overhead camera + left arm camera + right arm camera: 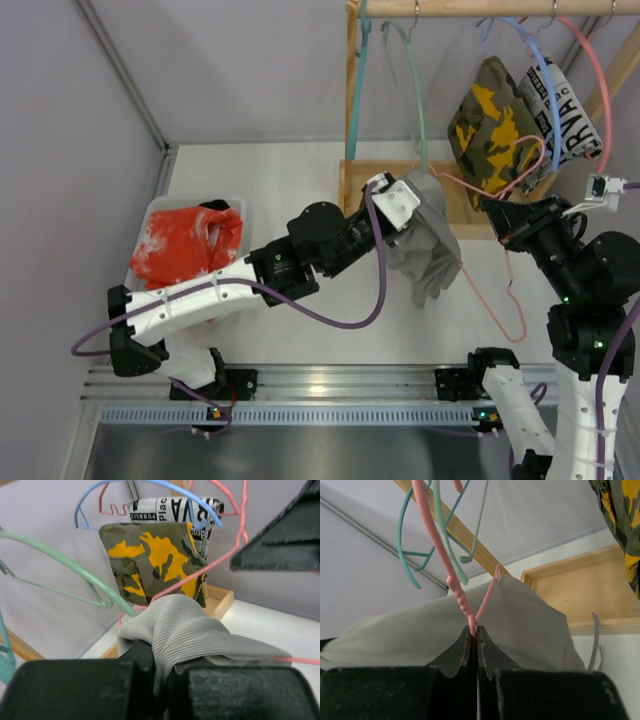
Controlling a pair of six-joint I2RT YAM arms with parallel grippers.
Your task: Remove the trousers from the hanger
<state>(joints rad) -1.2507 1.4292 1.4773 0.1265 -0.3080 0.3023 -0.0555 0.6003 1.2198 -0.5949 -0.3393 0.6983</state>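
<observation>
The grey trousers (430, 250) hang bunched from my left gripper (408, 205), which is shut on a fold of them (190, 630). My right gripper (497, 208) is shut on the neck of the pink hanger (462, 600), whose wire (500, 290) loops down below the rack. The grey cloth (530, 625) lies just beyond my right fingertips. The camouflage trousers (490, 125) hang folded on the rail at the right, also in the left wrist view (152, 560).
A wooden rack (352, 100) with a base tray (465, 205) stands at the back. Green (412, 90) and blue (545, 70) hangers hang on the rail. A black-and-white printed garment (562, 110) hangs beside the camouflage. A white bin (150, 215) holds a red-orange garment (185, 245).
</observation>
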